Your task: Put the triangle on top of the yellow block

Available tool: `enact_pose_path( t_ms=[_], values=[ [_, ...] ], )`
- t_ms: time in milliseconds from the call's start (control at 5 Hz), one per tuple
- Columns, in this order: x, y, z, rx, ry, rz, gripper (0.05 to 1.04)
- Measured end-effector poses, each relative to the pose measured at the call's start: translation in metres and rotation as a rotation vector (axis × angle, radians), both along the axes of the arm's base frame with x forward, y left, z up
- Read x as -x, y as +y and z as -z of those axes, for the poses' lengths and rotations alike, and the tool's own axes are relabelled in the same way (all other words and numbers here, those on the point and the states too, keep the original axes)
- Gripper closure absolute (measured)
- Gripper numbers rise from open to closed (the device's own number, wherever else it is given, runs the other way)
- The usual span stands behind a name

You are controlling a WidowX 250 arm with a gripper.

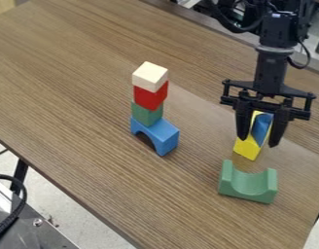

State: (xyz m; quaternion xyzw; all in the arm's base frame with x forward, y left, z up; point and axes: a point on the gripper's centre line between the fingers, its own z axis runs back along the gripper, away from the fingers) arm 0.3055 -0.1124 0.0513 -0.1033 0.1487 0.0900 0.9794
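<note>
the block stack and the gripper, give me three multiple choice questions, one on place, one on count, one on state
1. What is at the bottom of the stack?
A) curved green block
B) blue arch
C) yellow block

2. How many blocks form the stack?
A) two
B) three
C) four

3. How do the hand's fingers stand?
A) apart
B) pressed together
C) crossed

1 B: the blue arch rests on the tabletop.
2 C: green, red and white blocks rise above the arch.
3 A: a blue piece shows between them.
</note>
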Motion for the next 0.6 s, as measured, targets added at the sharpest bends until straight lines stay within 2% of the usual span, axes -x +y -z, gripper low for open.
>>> enact_pose_path(
  t_ms=[200,400,600],
  values=[
    [0.0,0.006,-0.007,-0.031,-0.039,-0.025,0.104],
    [-0.002,0.015,-0.033,-0.07,-0.102,-0.084,0.083],
    [0.002,0.026,-0.069,-0.148,-0.175,-0.117,0.083]
  ],
)
